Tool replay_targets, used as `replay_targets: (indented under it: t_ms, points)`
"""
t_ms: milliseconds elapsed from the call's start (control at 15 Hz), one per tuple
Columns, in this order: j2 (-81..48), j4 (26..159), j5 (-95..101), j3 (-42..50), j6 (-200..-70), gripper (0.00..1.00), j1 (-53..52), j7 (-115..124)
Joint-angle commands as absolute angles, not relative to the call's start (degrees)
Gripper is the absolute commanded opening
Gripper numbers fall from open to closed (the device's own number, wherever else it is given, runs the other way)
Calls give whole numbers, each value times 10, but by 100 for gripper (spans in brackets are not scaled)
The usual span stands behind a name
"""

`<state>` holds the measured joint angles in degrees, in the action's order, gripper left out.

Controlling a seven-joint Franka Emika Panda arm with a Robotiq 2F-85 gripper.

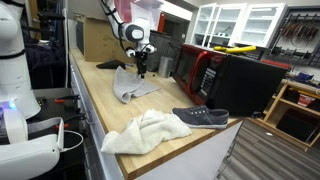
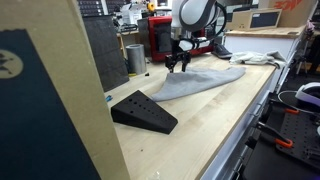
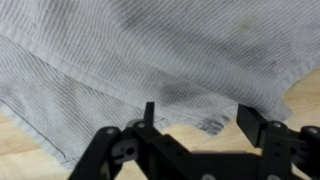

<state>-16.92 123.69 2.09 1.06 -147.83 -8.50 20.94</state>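
The gripper (image 3: 197,112) stands spread just above the grey cloth (image 3: 160,50), with nothing between its fingers (image 3: 262,132). The wrist view shows the tips over a folded edge of the fabric. Whether they brush the weave is hard to tell from this angle.

In both exterior views the cloth (image 1: 135,86) lies rumpled on the wooden counter (image 1: 98,105), towards its far end, with the gripper (image 1: 141,68) over its far edge. A white towel (image 1: 148,130) and a dark shoe (image 1: 200,117) lie well apart from it at the near end. A black wedge (image 2: 143,112) sits near the cloth's (image 2: 200,83) left tip.

The work in hand looks like handling this cloth by its edge. To do it well, I judge the fingers should straddle the doubled fold, not a single layer, and stay square to the counter. Any move up or down should run straight, so that the ribbed fabric neither snags on a tip nor drags out of shape.
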Motion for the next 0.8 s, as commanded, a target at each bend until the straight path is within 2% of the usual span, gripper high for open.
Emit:
replay_targets:
  t_ms: [0,733]
  points:
    - [-166,1256,11,2,-1504,100,-71,178]
    - [-184,1241,8,-19,-1583,100,-68,120]
